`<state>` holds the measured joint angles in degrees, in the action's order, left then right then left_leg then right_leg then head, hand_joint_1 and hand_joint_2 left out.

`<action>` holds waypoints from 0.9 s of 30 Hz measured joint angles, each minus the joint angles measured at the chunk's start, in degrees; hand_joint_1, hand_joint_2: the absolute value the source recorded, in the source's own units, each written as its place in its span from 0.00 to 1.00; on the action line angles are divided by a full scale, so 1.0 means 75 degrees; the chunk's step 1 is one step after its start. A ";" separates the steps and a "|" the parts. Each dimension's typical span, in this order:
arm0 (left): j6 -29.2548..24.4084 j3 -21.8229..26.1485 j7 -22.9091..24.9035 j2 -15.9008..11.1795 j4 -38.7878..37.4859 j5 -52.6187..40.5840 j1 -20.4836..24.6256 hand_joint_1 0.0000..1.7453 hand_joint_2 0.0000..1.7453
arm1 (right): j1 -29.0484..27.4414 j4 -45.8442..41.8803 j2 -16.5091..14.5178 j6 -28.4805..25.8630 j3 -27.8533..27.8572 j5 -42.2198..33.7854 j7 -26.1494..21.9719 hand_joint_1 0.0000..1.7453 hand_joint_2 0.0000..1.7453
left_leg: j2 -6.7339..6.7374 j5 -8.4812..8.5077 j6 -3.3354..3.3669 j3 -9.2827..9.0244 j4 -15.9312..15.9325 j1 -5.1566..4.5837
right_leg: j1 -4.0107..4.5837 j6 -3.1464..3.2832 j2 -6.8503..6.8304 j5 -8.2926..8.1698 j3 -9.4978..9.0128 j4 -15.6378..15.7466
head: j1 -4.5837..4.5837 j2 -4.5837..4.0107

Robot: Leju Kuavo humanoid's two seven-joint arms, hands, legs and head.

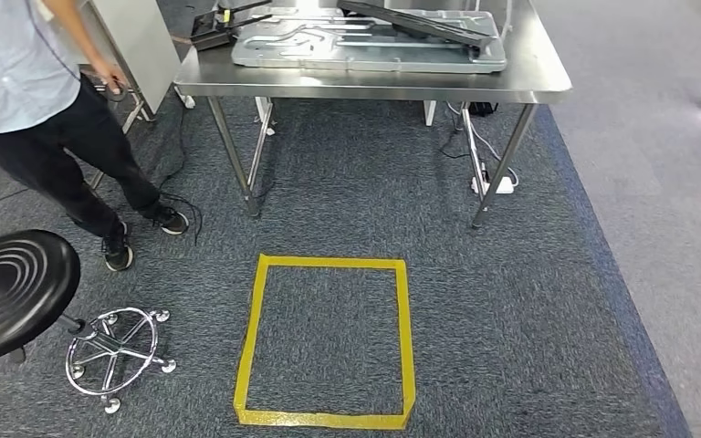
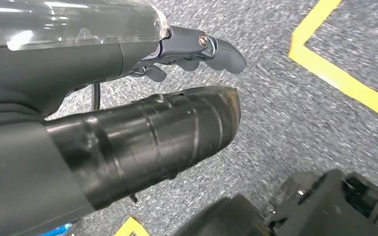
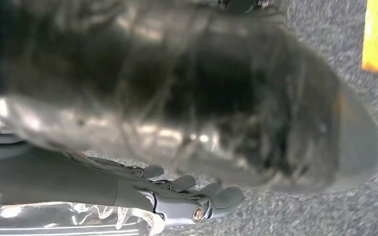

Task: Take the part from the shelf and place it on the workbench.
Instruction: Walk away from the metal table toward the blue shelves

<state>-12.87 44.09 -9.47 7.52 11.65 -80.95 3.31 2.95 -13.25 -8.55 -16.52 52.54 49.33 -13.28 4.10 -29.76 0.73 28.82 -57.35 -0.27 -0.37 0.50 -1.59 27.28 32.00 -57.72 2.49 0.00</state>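
A steel workbench (image 1: 374, 84) stands ahead at the top of the head view. On it lies a silver stamped metal panel (image 1: 365, 44), and a long black part (image 1: 420, 22) rests across the panel's far side. My left hand (image 2: 152, 128) hangs over the grey carpet with its thick thumb forward and its fingers (image 2: 197, 46) loosely extended, nothing between them. My right hand (image 3: 187, 98) hangs the same way, blurred, with its fingers (image 3: 202, 194) apart from the thumb and holding nothing.
A square of yellow tape (image 1: 256, 328) marks the carpet just before me, short of the bench legs. A black stool (image 1: 14, 287) on a chrome caster base stands at my left. A person (image 1: 46, 119) stands at the far left beside a white cabinet (image 1: 137, 36). Cables and a power strip (image 1: 497, 185) lie under the bench.
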 joint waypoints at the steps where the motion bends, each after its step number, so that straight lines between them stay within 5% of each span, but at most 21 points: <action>1: -0.0003 0.0012 0.0000 0.0000 0.0000 0.0001 -0.0001 0.00 0.00 | 0.0004 0.0003 0.0000 0.0002 0.0000 0.0009 0.0004 0.00 0.00 | -0.0134 -0.0164 -0.0052 0.0084 -0.0210 0.0018 | -0.0019 0.0045 0.0058 -0.0024 0.0008 0.0018 | 0.0000 0.0000; 4: -0.0009 0.0047 0.0001 0.0001 0.0000 0.0001 -0.0033 0.00 0.00 | 0.0015 0.0010 0.0001 0.0016 0.0000 0.0046 0.0012 0.00 0.00 | -0.0456 -0.0921 -0.0140 0.0718 -0.1629 0.0062 | -0.0033 0.0116 0.0254 -0.0071 0.0063 0.0025 | -0.0002 0.0000; 6: -0.0010 0.0055 0.0001 0.0004 0.0000 0.0001 -0.0057 0.00 0.00 | 0.0012 0.0019 0.0001 0.0023 0.0000 0.0069 0.0013 0.00 0.00 | -0.0472 -0.0998 -0.0147 0.0967 -0.2162 0.0072 | -0.0030 0.0123 0.0422 -0.0085 0.0084 0.0015 | -0.0002 0.0000; 8: -0.0015 0.0058 0.0000 0.0005 0.0000 -0.0001 -0.0063 0.00 0.00 | 0.0012 0.0031 -0.0007 0.0028 -0.0001 0.0088 0.0018 0.00 0.00 | -0.0544 -0.0495 -0.0110 0.0676 -0.1523 0.0078 | -0.0031 0.0111 0.0609 -0.0094 0.0076 -0.0006 | -0.0002 0.0000; 10: -0.0021 0.0065 -0.0002 -0.0003 0.0000 -0.0001 -0.0073 0.00 0.00 | 0.0021 0.0044 -0.0028 0.0039 -0.0002 0.0102 0.0024 0.00 0.00 | -0.0873 -0.0012 -0.0032 0.0215 -0.0465 0.0084 | -0.0026 0.0072 0.0783 -0.0106 0.0091 -0.0038 | -0.0001 0.0000; 12: -0.0032 0.0071 -0.0005 -0.0011 0.0000 -0.0001 -0.0074 0.00 0.00 | 0.0030 0.0053 -0.0050 0.0060 -0.0004 0.0110 0.0027 0.00 0.00 | -0.1094 0.0086 0.0026 0.0049 -0.0004 0.0077 | -0.0036 -0.0020 0.0935 -0.0142 0.0160 -0.0056 | 0.0000 0.0000; 14: -0.0043 0.0076 -0.0007 -0.0009 0.0000 -0.0001 -0.0054 0.00 0.00 | 0.0015 0.0061 -0.0055 0.0074 -0.0004 0.0121 0.0028 0.00 0.00 | -0.0971 0.0110 0.0089 0.0036 0.0059 0.0083 | -0.0049 -0.0133 0.1078 -0.0191 0.0221 -0.0043 | -0.0001 0.0000; 16: -0.0051 0.0078 -0.0012 -0.0008 0.0000 -0.0002 -0.0042 0.00 0.00 | 0.0000 0.0067 -0.0055 0.0076 -0.0004 0.0140 0.0029 0.00 0.00 | -0.0786 0.0190 0.0200 0.0011 0.0148 0.0119 | -0.0025 -0.0204 0.0901 -0.0045 0.0334 -0.0238 | 0.0018 0.0000; 19: -0.0062 0.0080 -0.0020 -0.0009 0.0000 -0.0001 -0.0061 0.00 0.00 | 0.0022 0.0072 -0.0055 0.0097 -0.0006 0.0169 0.0030 0.00 0.00 | -0.0473 0.0239 0.0281 0.0044 0.0184 0.0113 | -0.0019 -0.0269 0.0366 0.0703 0.0940 -0.1562 | 0.0055 0.0000; 21: -0.0062 0.0081 -0.0019 -0.0011 0.0000 -0.0002 -0.0081 0.00 0.00 | 0.0023 0.0079 -0.0055 0.0116 -0.0006 0.0184 0.0030 0.00 0.00 | -0.0260 0.0232 0.0281 0.0069 0.0166 0.0098 | -0.0049 -0.0310 0.0274 0.0894 0.1205 -0.2203 | 0.0055 0.0000; 22: -0.0062 0.0081 -0.0019 -0.0012 0.0000 -0.0003 -0.0079 0.00 0.00 | 0.0016 0.0082 -0.0055 0.0121 -0.0006 0.0188 0.0030 0.00 0.00 | -0.0168 0.0225 0.0276 0.0073 0.0156 0.0095 | -0.0061 -0.0319 0.0247 0.0777 0.1123 -0.2103 | 0.0055 0.0000; 25: -0.0062 0.0081 -0.0020 -0.0010 0.0000 -0.0004 -0.0050 0.00 0.00 | 0.0019 0.0084 -0.0053 0.0122 -0.0006 0.0192 0.0030 0.00 0.00 | 0.0056 0.0163 0.0203 0.0056 0.0095 0.0075 | -0.0044 -0.0266 -0.0083 0.0137 0.0257 -0.0574 | 0.0055 0.0000; 27: -0.0063 0.0081 -0.0020 -0.0010 0.0000 -0.0004 -0.0041 0.00 0.00 | 0.0046 0.0084 -0.0053 0.0121 -0.0007 0.0197 0.0028 0.00 0.00 | 0.0180 0.0114 0.0120 0.0040 0.0055 0.0042 | 0.0001 -0.0194 -0.0229 0.0010 -0.0011 -0.0039 | 0.0052 0.0000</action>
<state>-13.34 44.70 -9.62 7.44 11.65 -80.98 3.00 3.29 -12.62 -8.94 -15.61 52.49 50.81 -13.06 5.45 -28.91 1.63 29.13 -56.93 0.05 -0.36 -0.95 -3.31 27.35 31.92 -58.01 2.87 0.00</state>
